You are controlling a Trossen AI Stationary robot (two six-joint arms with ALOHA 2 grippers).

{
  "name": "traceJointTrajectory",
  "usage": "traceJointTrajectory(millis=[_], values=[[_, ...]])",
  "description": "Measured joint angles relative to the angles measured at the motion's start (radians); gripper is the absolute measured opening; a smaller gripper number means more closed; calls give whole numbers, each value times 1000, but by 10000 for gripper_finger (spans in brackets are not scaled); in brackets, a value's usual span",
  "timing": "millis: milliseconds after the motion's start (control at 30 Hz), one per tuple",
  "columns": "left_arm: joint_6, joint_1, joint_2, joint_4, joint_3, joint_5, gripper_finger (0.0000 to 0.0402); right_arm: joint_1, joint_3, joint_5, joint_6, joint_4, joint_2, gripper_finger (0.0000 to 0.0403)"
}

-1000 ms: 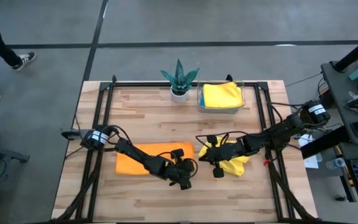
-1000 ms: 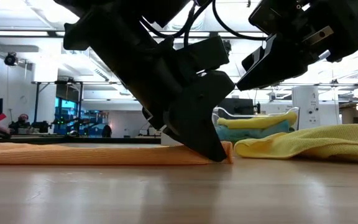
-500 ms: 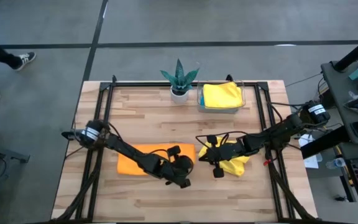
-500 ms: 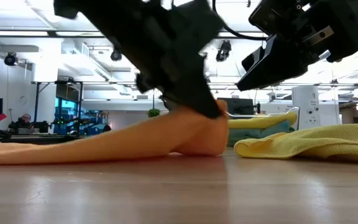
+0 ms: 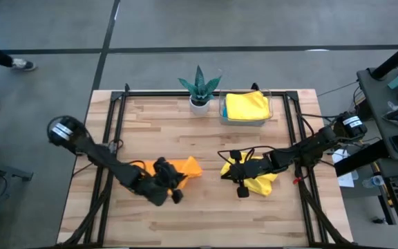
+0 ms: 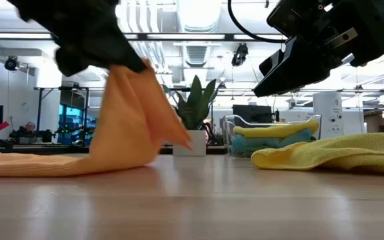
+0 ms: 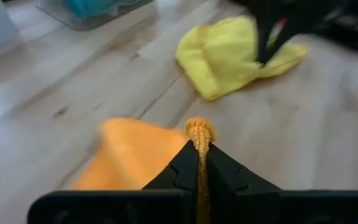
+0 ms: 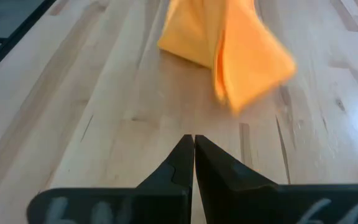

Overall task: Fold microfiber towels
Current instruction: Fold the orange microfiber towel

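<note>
Orange microfiber towel [image 5: 178,169] at the left-centre of the pale wooden tabletop [image 5: 206,218], one edge pinched up and peaked like a tent, the rest trailing flat on the wood. Left claw [image 5: 163,181] clamped shut on that raised fold – a nub of orange poking out between the dark fingers [image 7: 188,168] in the left wrist view. Right claw [image 5: 235,181] closed on nothing, fingers pressed together, just above the crumpled yellow towel [image 5: 258,176] at right-centre. Near the far edge, a clear plastic tray [image 5: 246,119] with another yellow towel [image 5: 246,104] stacked over a blue one [image 6: 272,141]. Beside it, a spiky green potted plant [image 5: 200,88] in a white pot. No readable writing or labels anywhere. Bare wood along the near edge and between the two loose towels – black frame rails [image 5: 119,117] along both sides and the back. Beyond the left edge, a person's shoes [image 5: 23,65] on the grey floor.
</note>
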Motion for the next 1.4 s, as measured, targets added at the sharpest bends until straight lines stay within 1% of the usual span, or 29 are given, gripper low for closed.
traceJointTrajectory(millis=[100, 267, 333, 533, 600, 700, 867, 1067, 1133, 1200, 1267, 1400], values=[[-45, -42, -72, -1, -54, -2, 0, 0, 0, 0, -5, -1, 0, 9], [-108, -99, -151, -20, -94, -2, 0, 0, 0, 0, -6, 1, 0, 9], [-162, -122, -180, -86, -95, -3, 0, 0, 0, 0, -7, 1, 0, 9], [-403, -185, -235, -332, -92, 4, 0, 0, 0, 0, -1, 0, 0, 9], [-469, -202, -250, -400, -92, 32, 0, 0, 0, 0, -1, -1, 0, 9], [-558, -223, -269, -483, -92, 102, 0, 0, 0, 0, -3, 0, 0, 9], [-641, -237, -269, -605, -95, 215, 0, 0, 0, 1, -11, 2, 0, 9], [-656, -236, -233, -608, -98, 276, 0, 0, 0, 7, -14, 3, 0, 9], [-684, -236, -220, -609, -98, 320, 1, 0, 0, 7, -14, 4, 0, 9], [-702, -236, -209, -617, -98, 368, 9, 0, 0, 7, -13, 4, 0, 9], [-710, -236, -198, -633, -98, 383, 25, 0, 0, 7, -14, 4, 0, 9], [-705, -235, -189, -633, -99, 405, 71, 0, 0, 7, -15, 5, 0, 9]])
